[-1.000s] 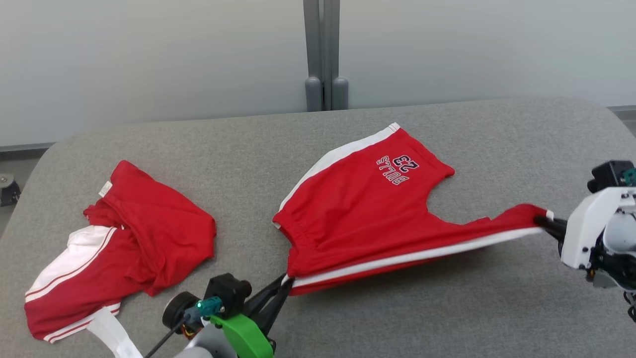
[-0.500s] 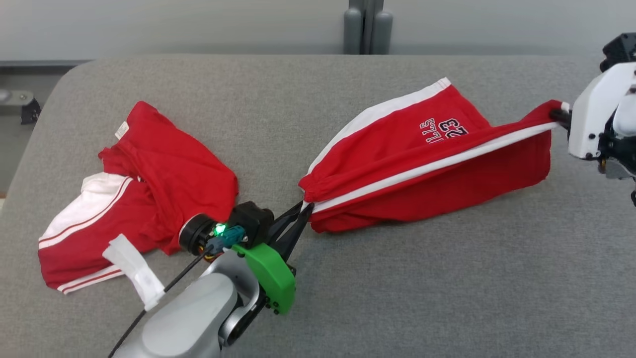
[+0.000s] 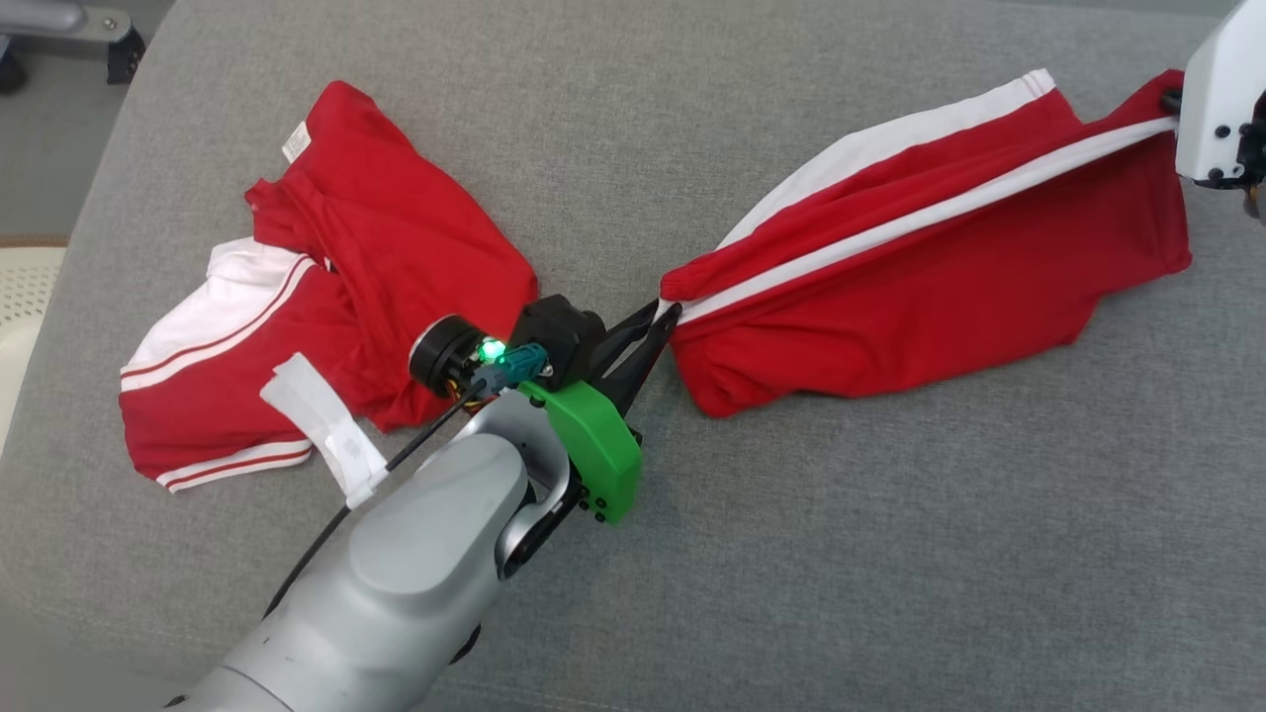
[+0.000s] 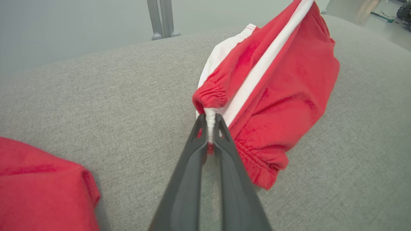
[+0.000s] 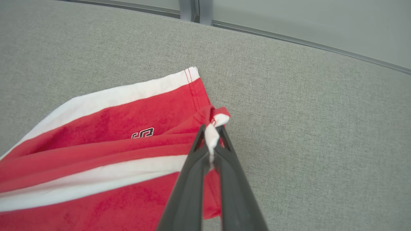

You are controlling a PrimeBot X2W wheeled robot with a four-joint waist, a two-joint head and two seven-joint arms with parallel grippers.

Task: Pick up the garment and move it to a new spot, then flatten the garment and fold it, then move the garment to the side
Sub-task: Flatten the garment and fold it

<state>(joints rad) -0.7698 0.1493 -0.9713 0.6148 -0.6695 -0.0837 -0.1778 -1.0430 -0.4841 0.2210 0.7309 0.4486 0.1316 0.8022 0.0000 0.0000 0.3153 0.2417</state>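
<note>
The garment (image 3: 940, 267), red shorts with white side stripes, hangs stretched between my two grippers above the grey table (image 3: 890, 554). My left gripper (image 3: 665, 314) is shut on its waistband corner, and the left wrist view shows that gripper (image 4: 210, 123) pinching the white stripe of the garment (image 4: 276, 86). My right gripper (image 3: 1172, 99) is shut on the leg hem at the upper right; in the right wrist view the gripper (image 5: 212, 134) clamps a bunched hem corner of the garment (image 5: 106, 154). The lower half sags and brushes the table.
A second red and white garment (image 3: 326, 277) lies crumpled at the left of the table, next to my left forearm (image 3: 425, 564). A white tag (image 3: 326, 430) lies at its upper edge. The table's left edge (image 3: 89, 218) drops to the floor.
The head camera has tilted down, shifting the whole picture. Both grippers have carried the shorts' near edge away, folding the garment over so its printed number is covered.
</note>
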